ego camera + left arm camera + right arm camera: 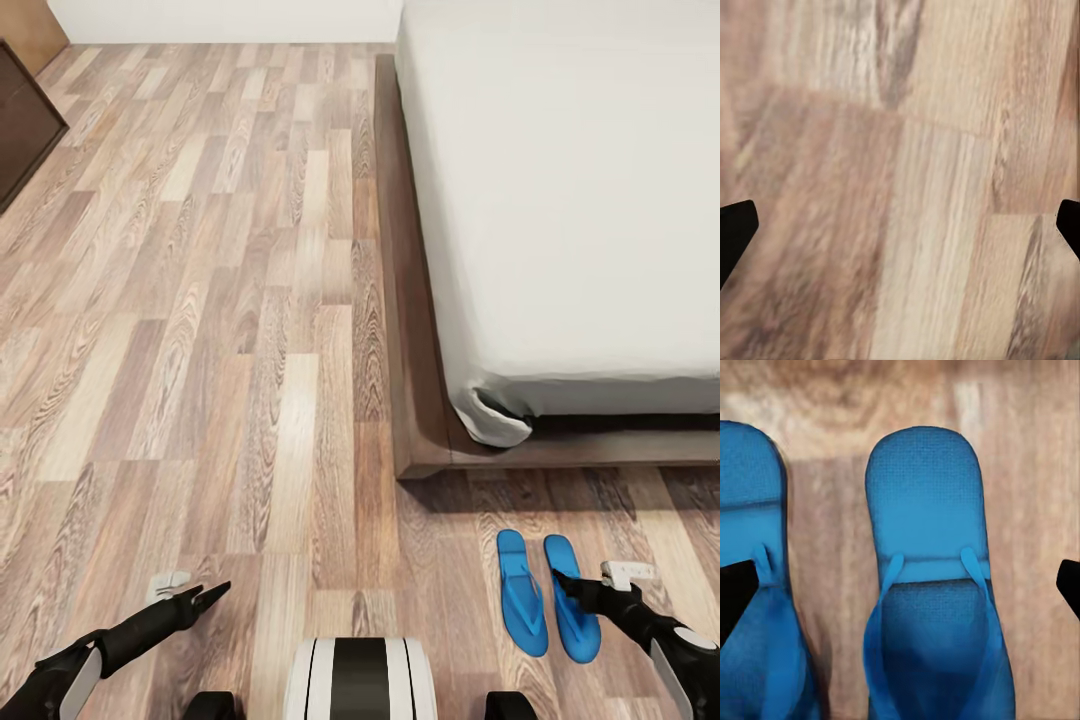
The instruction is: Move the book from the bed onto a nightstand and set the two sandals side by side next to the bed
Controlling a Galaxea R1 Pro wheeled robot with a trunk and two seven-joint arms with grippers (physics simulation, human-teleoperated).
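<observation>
head view: two blue sandals [548, 593] lie side by side on the floor [250, 350] just off the bed [560, 200] frame's near corner, long axes pointing at the bed; right gripper [566, 582] hangs over the outer one. left gripper [205, 597] sits well apart.

left wrist view: jaws spread over bare planks.

right wrist view: right jaws spread, straddling one sandal [930, 585] lengthwise.
</observation>
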